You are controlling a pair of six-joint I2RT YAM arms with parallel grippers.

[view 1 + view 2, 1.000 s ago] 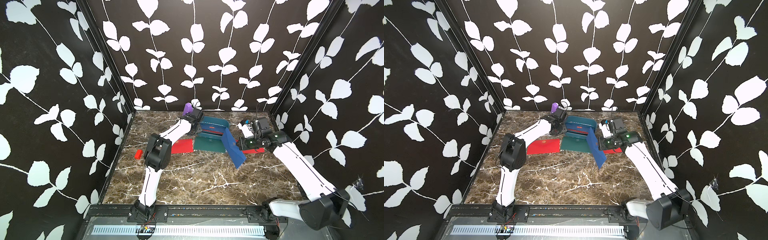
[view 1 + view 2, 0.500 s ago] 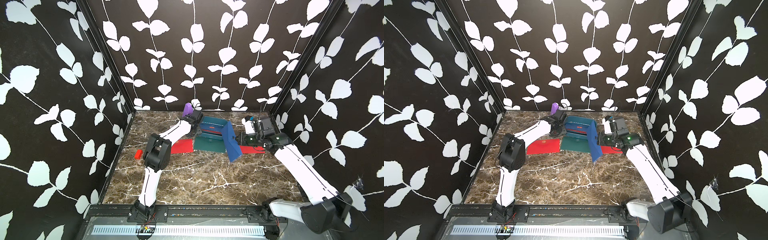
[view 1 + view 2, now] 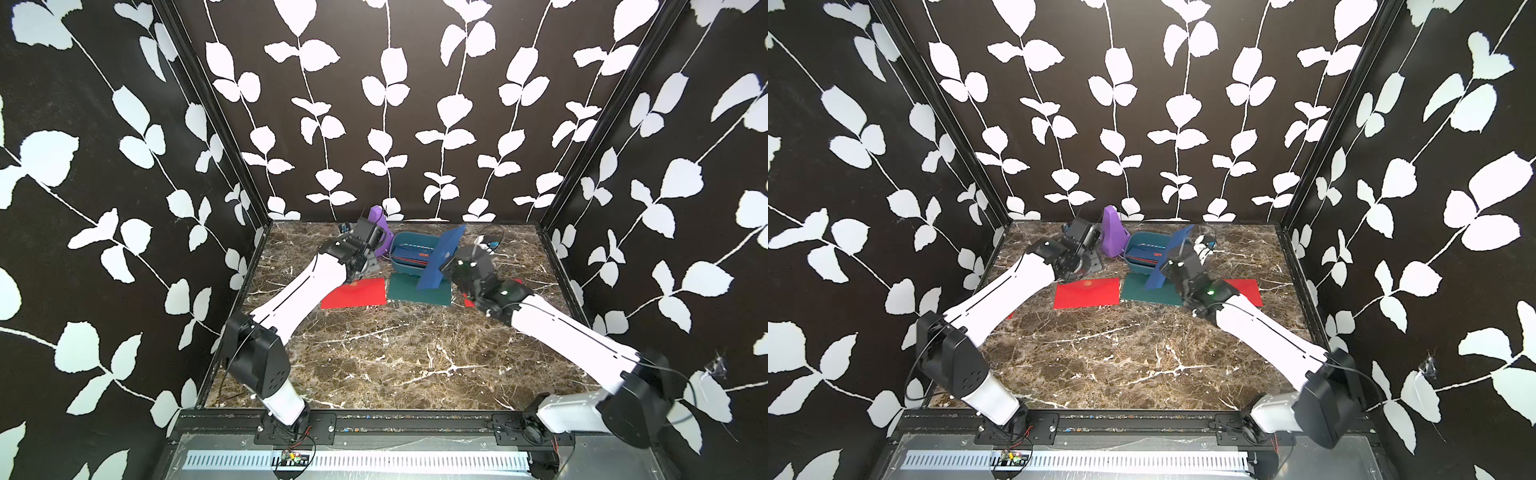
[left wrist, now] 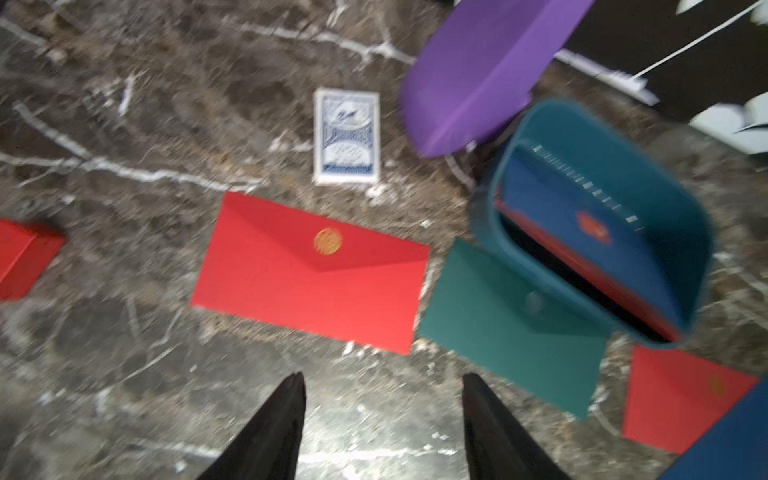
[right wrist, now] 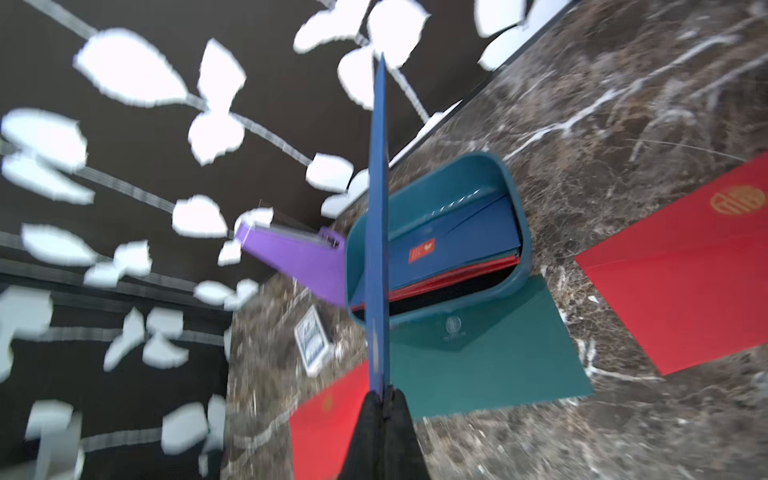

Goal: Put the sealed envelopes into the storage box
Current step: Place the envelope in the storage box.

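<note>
Navy envelope [image 3: 440, 258] upright near storage box [image 3: 409, 240] rim.

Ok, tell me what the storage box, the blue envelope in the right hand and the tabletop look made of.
Storage box: probably moulded plastic, teal, smooth; rounded corners and a thick rim suggest it.
Blue envelope: stiff matte paper or card; it stands edge-thin and straight while held.
Tabletop: brown marble look with white veins, slightly glossy; real stone or printed laminate, I cannot tell.
</note>
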